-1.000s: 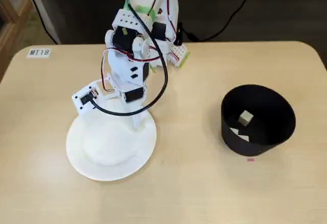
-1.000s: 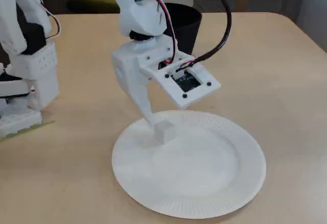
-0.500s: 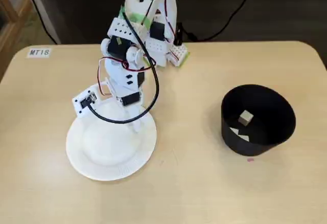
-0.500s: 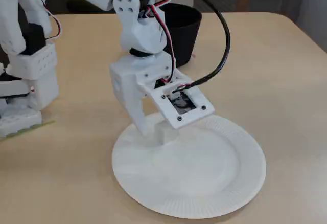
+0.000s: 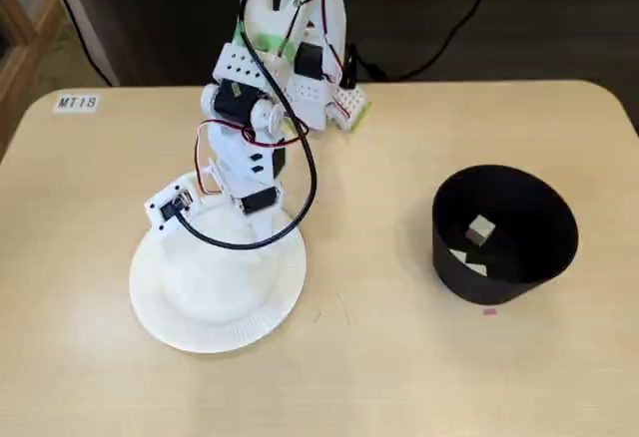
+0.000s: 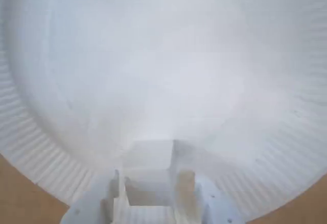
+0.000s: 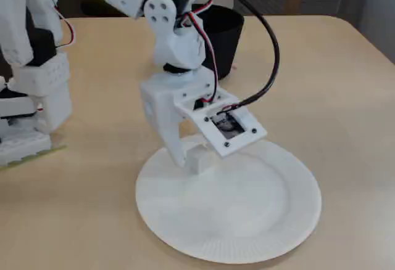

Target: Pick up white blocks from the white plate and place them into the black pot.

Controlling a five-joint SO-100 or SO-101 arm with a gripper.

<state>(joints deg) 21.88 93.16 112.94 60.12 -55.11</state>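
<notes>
One fixed view high overhead, another low beside table; wrist view close (all share white plate).

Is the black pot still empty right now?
No, in a fixed view the black pot already holds white blocks on its floor.

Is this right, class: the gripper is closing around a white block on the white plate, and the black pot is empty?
Not quite. The gripper is closing around a white block on the white plate, but the black pot is not empty: a fixed view shows white blocks inside it.
</notes>
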